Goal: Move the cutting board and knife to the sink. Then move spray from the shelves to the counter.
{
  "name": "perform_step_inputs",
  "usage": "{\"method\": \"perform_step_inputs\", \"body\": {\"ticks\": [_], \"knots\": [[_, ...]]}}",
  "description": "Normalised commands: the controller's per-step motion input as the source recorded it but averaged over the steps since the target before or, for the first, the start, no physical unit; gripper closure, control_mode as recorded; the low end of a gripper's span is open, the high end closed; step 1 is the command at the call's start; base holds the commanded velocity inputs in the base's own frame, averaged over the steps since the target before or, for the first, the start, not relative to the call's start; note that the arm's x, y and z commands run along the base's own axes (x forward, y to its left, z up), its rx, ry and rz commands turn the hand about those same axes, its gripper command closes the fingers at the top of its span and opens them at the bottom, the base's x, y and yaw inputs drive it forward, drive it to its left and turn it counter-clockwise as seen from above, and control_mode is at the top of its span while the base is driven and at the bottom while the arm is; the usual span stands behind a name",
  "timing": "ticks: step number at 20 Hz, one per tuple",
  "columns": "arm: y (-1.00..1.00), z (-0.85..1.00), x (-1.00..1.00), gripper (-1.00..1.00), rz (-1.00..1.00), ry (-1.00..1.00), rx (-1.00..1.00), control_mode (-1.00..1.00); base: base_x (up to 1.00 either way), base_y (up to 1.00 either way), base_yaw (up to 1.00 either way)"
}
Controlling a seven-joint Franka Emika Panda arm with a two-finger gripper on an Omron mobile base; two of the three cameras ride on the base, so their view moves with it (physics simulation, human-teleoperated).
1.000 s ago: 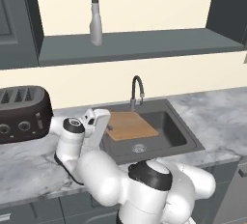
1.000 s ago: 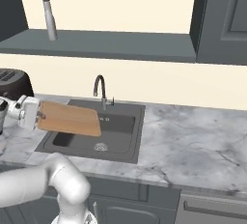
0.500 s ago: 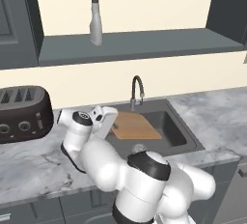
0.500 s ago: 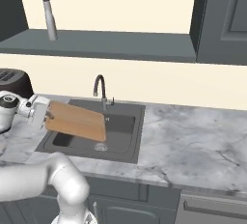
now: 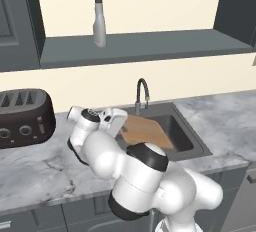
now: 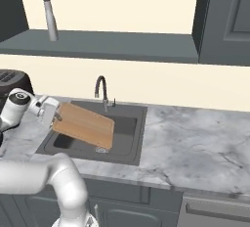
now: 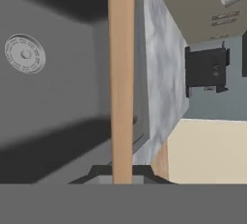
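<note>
The tool (image 6: 57,116) stayed clamped on the board (image 6: 84,125) by its left edge and had carried it further over the sink (image 6: 128,145), tilted, not yet down. The spray (image 5: 98,17) stood on the shelf (image 5: 150,46) above the sink.

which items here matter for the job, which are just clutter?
Job: cutting board, held in the shut gripper over the sink; spray on the shelves; counter.
Clutter: toaster, faucet, cabinet door.
</note>
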Motion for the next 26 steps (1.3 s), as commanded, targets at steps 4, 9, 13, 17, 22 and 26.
{"method": "perform_step_inputs", "body": {"ticks": [4,9,13,17,22,26], "knots": [[-0.16,-0.02,0.15,1.00,-0.11,0.01,0.05,-1.00,0.00,0.00,0.00],[-0.20,-0.06,0.18,1.00,-0.02,0.00,0.04,-1.00,0.00,0.00,0.00],[-0.16,-0.15,0.11,1.00,0.00,0.00,0.04,-1.00,0.00,0.00,0.00],[-0.17,-0.16,0.13,1.00,0.00,0.00,0.04,-1.00,0.00,0.00,0.00],[-0.20,-0.17,0.15,1.00,0.00,0.00,0.05,-1.00,0.00,0.00,0.00],[-0.26,-0.17,0.12,1.00,0.00,0.00,0.04,-1.00,0.00,0.00,0.00]]}}
